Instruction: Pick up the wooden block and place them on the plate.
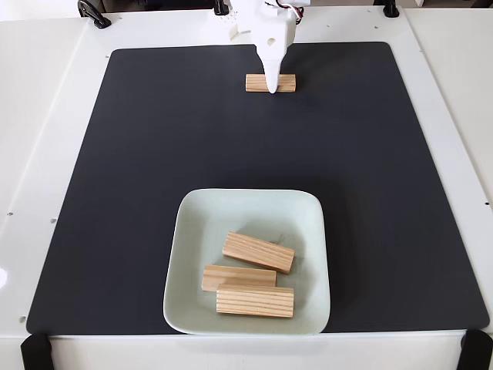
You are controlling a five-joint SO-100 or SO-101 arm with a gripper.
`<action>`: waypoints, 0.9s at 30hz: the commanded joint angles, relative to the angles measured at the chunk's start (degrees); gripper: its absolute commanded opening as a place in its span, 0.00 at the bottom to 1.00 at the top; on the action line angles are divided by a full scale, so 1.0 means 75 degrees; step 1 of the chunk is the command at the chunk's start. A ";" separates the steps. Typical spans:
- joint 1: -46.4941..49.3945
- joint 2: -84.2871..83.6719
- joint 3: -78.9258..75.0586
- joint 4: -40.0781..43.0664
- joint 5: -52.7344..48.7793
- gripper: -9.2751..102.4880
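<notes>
A wooden block (255, 82) lies flat on the black mat near its far edge. My white gripper (272, 87) reaches down from the top of the fixed view, and its tip covers the middle of this block. I cannot tell how the jaws stand around it. The pale mint plate (183, 231) sits at the near middle of the mat. Three more wooden blocks rest inside it: one angled (258, 252), one behind-left (231, 275), and one at the front (255, 301), partly overlapping.
The black mat (139, 154) covers most of the white table (46, 116). Black clamps sit at the table's near corners (35, 351) and at the far edge (92, 14). Bare mat lies between the far block and the plate.
</notes>
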 commanded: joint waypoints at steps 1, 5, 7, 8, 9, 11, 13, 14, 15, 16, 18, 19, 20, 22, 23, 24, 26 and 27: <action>0.0188 -0.0047 -0.0012 -0.0059 0.0000 0.09; 0.0270 -0.0059 -0.0012 -0.0059 0.0012 0.08; 0.0270 -0.0023 -0.0047 -0.0059 0.0059 0.08; 0.0246 0.0047 -0.0117 -0.0059 0.0293 0.08; 0.0176 0.0082 -0.0176 -0.0059 0.0645 0.08; 0.0023 0.0105 -0.0457 -0.0047 0.1453 0.08; -0.0281 0.0105 -0.0891 0.0141 0.2285 0.08; -0.0422 0.0105 -0.1207 0.0258 0.2777 0.08; -0.0586 0.0105 -0.1535 0.0387 0.3316 0.08; -0.0785 0.0105 -0.1887 0.0516 0.3914 0.08; -0.1148 0.0094 -0.2613 0.0645 0.5391 0.08; -0.1336 0.0094 -0.2953 0.0633 0.6234 0.08; -0.1523 0.0082 -0.3270 0.0574 0.7125 0.08; -0.1805 0.0082 -0.3914 0.0539 0.8941 0.08; -0.1898 0.0023 -0.4266 0.0539 0.9867 0.08; -0.1969 -0.0035 -0.4629 0.0539 1.0793 0.08; -0.2051 -0.0094 -0.5426 0.0539 1.2457 0.08; -0.2039 -0.0199 -0.5824 0.0527 1.3125 0.08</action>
